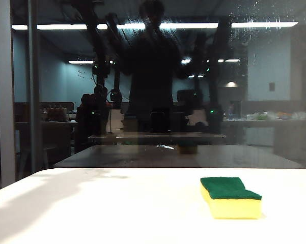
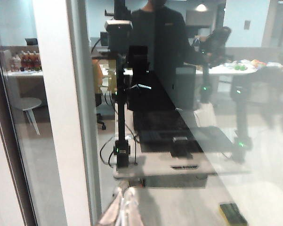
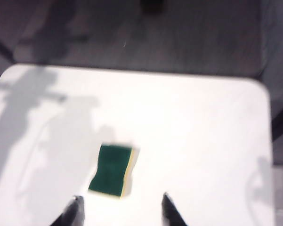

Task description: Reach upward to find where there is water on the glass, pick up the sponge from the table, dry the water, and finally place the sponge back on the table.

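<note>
The sponge point(image 1: 230, 197), yellow foam under a green layer, lies flat on the white table point(image 1: 117, 208), right of centre. Behind the table stands the glass point(image 1: 275, 76); pale water droplets and streaks point(image 1: 267, 14) speckle its upper right by a light strip. My right gripper does not show in the exterior view. My right gripper point(image 3: 120, 207) hangs open high over the table point(image 3: 202, 141), with the sponge point(image 3: 112, 170) just beyond its empty fingers. My left gripper point(image 2: 125, 209) faces the glass point(image 2: 179, 70) with its pale fingers together and nothing between them. The sponge point(image 2: 233, 213) sits low to its side.
A pale vertical frame bar point(image 1: 5, 101) point(image 2: 56, 113) divides the glass at the left. The pane mirrors a dark person, the robot's arms and a dim tabletop. The table's rounded far corner point(image 3: 261, 89) borders dark floor.
</note>
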Robot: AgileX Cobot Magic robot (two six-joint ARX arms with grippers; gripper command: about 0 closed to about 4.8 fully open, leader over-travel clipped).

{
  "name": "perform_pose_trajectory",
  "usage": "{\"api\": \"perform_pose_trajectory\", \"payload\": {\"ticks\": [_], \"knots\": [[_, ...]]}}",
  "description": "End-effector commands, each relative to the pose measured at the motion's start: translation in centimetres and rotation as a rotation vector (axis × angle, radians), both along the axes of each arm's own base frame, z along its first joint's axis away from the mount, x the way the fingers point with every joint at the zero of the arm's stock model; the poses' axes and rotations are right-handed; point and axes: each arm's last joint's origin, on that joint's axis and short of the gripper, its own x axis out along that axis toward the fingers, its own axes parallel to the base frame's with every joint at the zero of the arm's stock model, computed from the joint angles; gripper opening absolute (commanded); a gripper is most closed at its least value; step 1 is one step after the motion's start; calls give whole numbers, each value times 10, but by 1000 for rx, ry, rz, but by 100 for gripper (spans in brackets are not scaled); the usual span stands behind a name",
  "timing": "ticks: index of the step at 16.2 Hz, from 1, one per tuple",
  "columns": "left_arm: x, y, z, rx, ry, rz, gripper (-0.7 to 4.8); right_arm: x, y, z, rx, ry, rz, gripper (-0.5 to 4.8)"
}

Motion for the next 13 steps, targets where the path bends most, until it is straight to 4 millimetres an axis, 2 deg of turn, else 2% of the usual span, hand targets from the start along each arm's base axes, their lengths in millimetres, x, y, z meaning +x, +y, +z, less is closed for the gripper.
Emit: {"api": "perform_pose_trajectory", "payload": {"ticks": [1,2,3,5,7,11,13], "knots": [[-5,0,3,9,-24,-3,-5,3,2,-42,109,14,-2,289],[-5,0,3,9,-24,-3,-5,7,3,-57,135,34,2,289],[-5,0,3,9,-24,-3,-5,15,3,-82,157,69,-2,300],[-5,0,3,9,-25,-3,-5,23,4,-109,176,78,-7,364],[-5,0,4,9,-37,-3,-5,33,5,-146,212,108,-35,441],[-6,0,7,9,-61,-3,-5,60,14,-184,227,244,13,442],[-6,0,7,9,-63,-5,-5,78,30,-200,222,271,65,443]]}}
